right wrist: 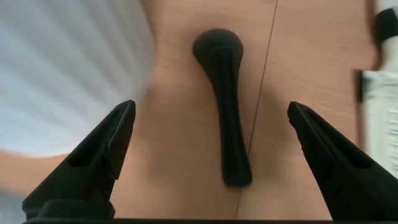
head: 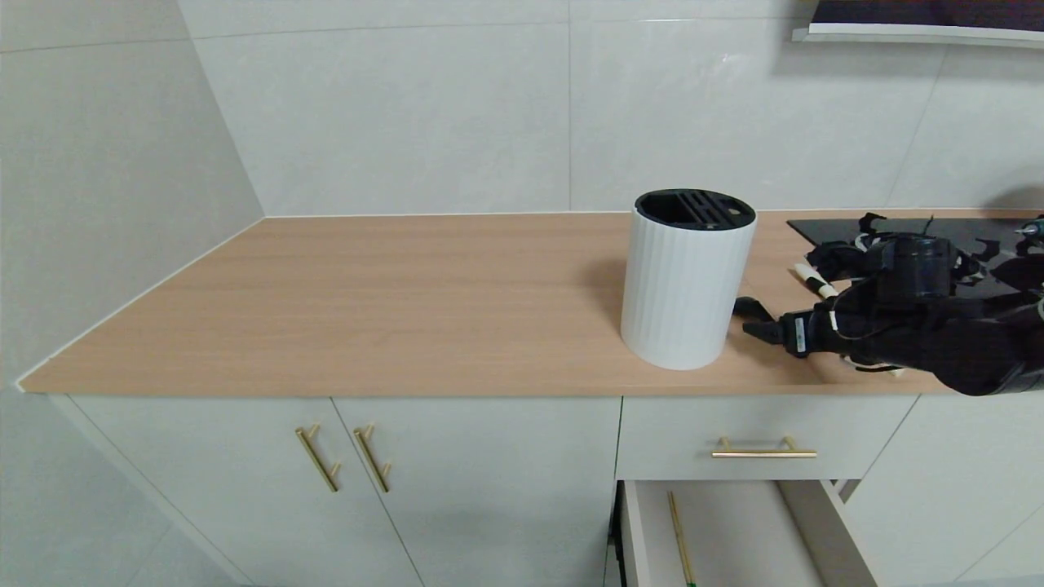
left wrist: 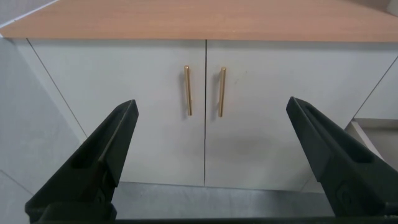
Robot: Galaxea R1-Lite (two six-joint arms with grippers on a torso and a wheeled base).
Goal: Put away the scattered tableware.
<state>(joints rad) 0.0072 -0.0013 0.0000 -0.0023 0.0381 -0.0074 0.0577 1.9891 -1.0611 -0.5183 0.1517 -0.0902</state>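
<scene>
Your right gripper (right wrist: 211, 107) is hanging wide open, holding nothing, above one black utensil (right wrist: 225, 118). That utensil is lying flat on the surface (head: 408, 302), between one white ribbed holder (head: 685, 285) and one white-handled utensil (head: 814, 281), which is lying near the black cooktop (head: 824, 231). Your left gripper (left wrist: 211, 106) is likewise gaping wide, gripping nothing, and is facing two cabinet doors (left wrist: 149, 124) carrying two gold handles (left wrist: 187, 91). One drawer (head: 734, 538) is standing open below the surface.

holder (head: 687, 285) on counter (head: 367, 302) | utensil (right wrist: 224, 112) right of holder | drawer (head: 734, 530) below, stick (head: 681, 538) in it
</scene>
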